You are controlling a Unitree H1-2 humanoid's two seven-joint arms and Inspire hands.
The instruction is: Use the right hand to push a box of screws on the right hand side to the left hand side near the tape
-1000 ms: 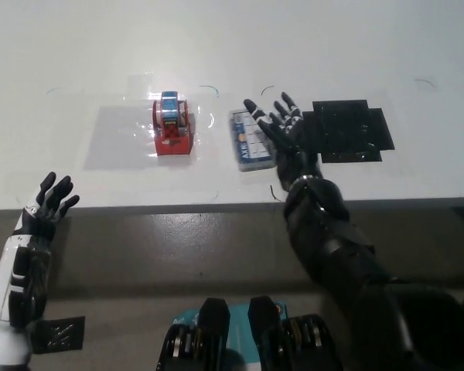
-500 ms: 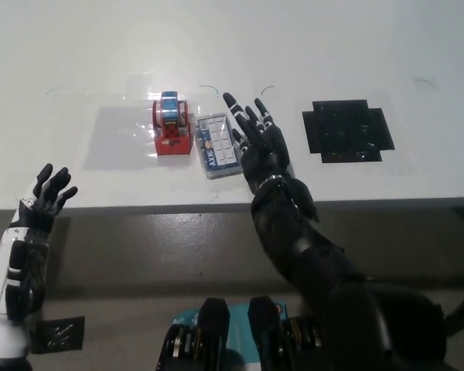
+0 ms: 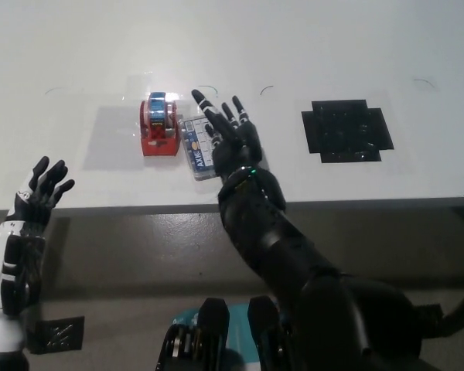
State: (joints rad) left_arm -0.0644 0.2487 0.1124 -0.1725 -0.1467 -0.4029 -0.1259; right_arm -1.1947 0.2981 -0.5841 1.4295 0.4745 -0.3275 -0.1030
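Right hand [image 3: 230, 143] flat, fingers [image 3: 209, 107] spread, against screw box [image 3: 196, 148]

Right hand [image 3: 230, 143] lies spread against the screw box [image 3: 196, 149], box touching the tape [image 3: 159, 124]; left hand [image 3: 37, 192] rests off the counter [image 3: 309, 46].

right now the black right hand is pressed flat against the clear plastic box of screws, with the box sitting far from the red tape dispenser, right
Not quite. In the head view the clear plastic box of screws sits right beside the red tape dispenser, not far from it. The black right hand does lie open against the box.
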